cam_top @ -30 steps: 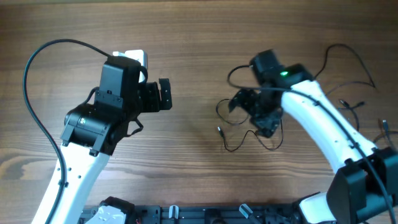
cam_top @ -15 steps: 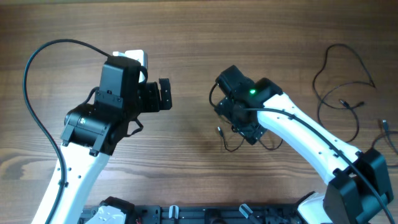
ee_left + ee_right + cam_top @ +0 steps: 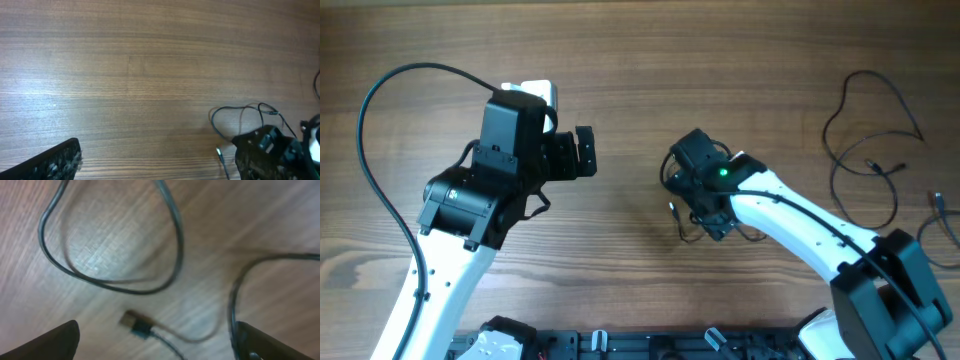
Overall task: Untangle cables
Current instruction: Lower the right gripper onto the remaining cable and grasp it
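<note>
A small bunch of thin dark cables [image 3: 745, 232] lies at the table's middle, mostly hidden under my right gripper [image 3: 692, 195]. One plug [image 3: 673, 210] sticks out to its left. In the right wrist view the open right gripper [image 3: 155, 345] hovers close above a cable loop [image 3: 125, 284] and a plug [image 3: 135, 322], holding nothing. More loose cable strands [image 3: 865, 130] lie at the far right. My left gripper [image 3: 585, 152] is open and empty, well left of the bunch. The left wrist view shows two fingers [image 3: 50, 162], a cable loop [image 3: 240, 114] and the plug [image 3: 220, 152].
A white object [image 3: 538, 92] sits behind the left arm. The thick black arm cable [image 3: 380, 110] arcs at the far left. The black robot base rail [image 3: 650, 345] runs along the front edge. Bare wood lies between the two grippers.
My right gripper has moved left across the table, and the cable bunch now sits under it. The loose strands at the far right are now uncovered. The left arm has not moved.
</note>
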You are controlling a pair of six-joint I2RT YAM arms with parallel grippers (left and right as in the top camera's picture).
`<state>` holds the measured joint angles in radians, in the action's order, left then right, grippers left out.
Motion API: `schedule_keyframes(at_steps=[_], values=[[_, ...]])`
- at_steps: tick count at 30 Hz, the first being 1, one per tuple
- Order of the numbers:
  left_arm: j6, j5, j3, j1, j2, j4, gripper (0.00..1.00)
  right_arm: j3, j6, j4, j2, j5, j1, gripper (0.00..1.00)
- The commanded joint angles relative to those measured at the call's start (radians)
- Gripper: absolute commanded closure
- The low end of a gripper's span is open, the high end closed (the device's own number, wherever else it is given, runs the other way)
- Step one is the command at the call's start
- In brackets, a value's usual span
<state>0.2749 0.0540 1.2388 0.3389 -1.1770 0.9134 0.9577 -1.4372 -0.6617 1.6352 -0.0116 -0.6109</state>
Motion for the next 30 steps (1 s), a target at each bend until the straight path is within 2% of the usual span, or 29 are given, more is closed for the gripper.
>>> schedule_keyframes(at_steps=[1,5,17,22,23,24,25,26,30], values=[[-0.013,-0.005,0.006,-0.005,0.005,-0.003,0.0,-0.087,-0.084,0.07,0.011,-0.032,-0.001,0.0],[-0.013,-0.005,0.006,-0.005,0.005,-0.003,0.0,-0.152,-0.192,0.109,0.011,-0.095,0.002,0.0],[-0.013,-0.005,0.006,-0.005,0.005,-0.003,0.0,-0.155,-0.187,0.215,0.011,-0.227,0.011,0.01],[-0.013,-0.005,0.006,-0.005,0.005,-0.003,0.0,-0.155,-0.174,0.224,0.022,-0.261,0.06,0.01],[-0.013,-0.005,0.006,-0.005,0.005,-0.003,0.0,-0.155,-0.159,0.235,0.033,-0.257,0.072,0.03],[-0.013,-0.005,0.006,-0.005,0.005,-0.003,0.0,-0.155,-0.156,0.245,0.048,-0.251,0.084,0.14],[-0.013,-0.005,0.006,-0.005,0.005,-0.003,0.0,-0.155,-0.156,0.252,0.058,-0.243,0.091,0.2],[-0.013,-0.005,0.006,-0.005,0.005,-0.003,0.0,-0.155,-0.151,0.271,0.085,-0.213,0.113,0.33],[-0.013,-0.005,0.006,-0.005,0.005,-0.003,0.0,-0.154,-0.072,0.319,0.108,-0.166,0.148,0.38]])
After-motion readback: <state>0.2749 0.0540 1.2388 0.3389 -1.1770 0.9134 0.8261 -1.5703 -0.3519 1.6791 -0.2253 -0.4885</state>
